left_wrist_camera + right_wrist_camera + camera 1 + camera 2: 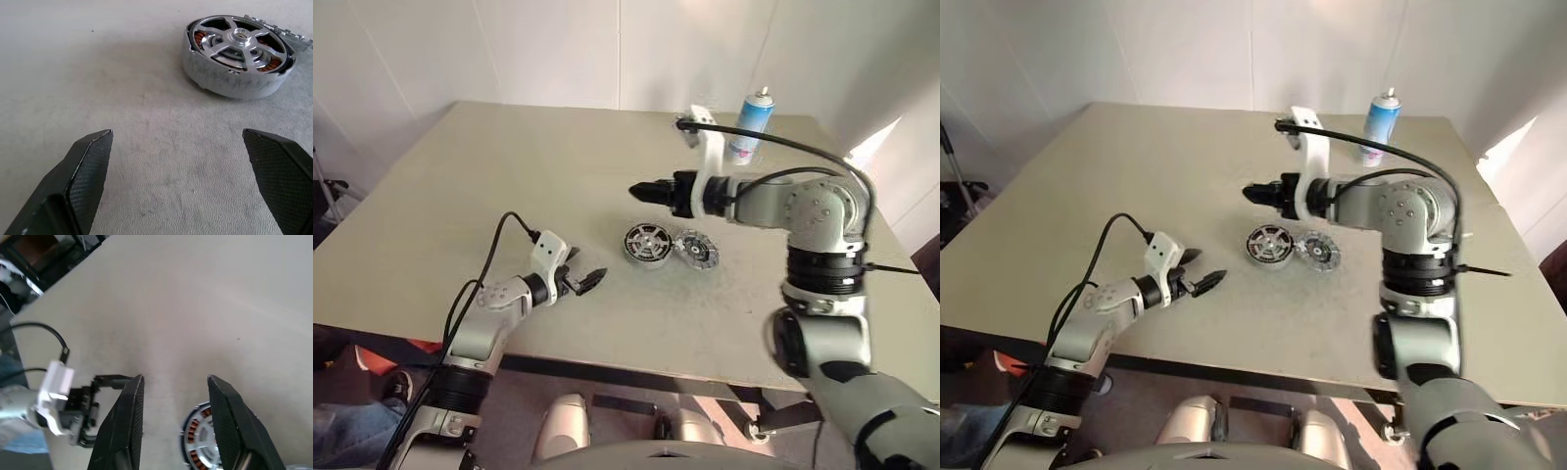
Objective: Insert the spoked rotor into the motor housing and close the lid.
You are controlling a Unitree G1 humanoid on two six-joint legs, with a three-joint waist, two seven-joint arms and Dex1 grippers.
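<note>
Progress, as I judge it, is about half: from my head, the rotor (pixel 649 242) looks seated in the housing (pixel 634 254), silver spokes uppermost. The lid (pixel 696 250) lies bare on the table (pixel 509 176) at three o'clock of the housing; I cannot tell whether they touch. Closing remains. My right gripper (pixel 639 191) hangs in the air at twelve o'clock of the housing, well above it. My left gripper (pixel 585 280) sits low at eight o'clock. A blue spray can (pixel 749 125) stands far off at one o'clock.

From my left wrist, my fingers are spread wide with nothing between them. The housing is a squat drum with a dull brushed-metal wall. The polished spokes shine, and copper windings show through the gaps. The lid's toothed grey rim peeks from behind. The tabletop is matte, finely grained and scuffed.

From my right wrist, my black textured fingers are parted and empty. The housing's copper coils show below them.
</note>
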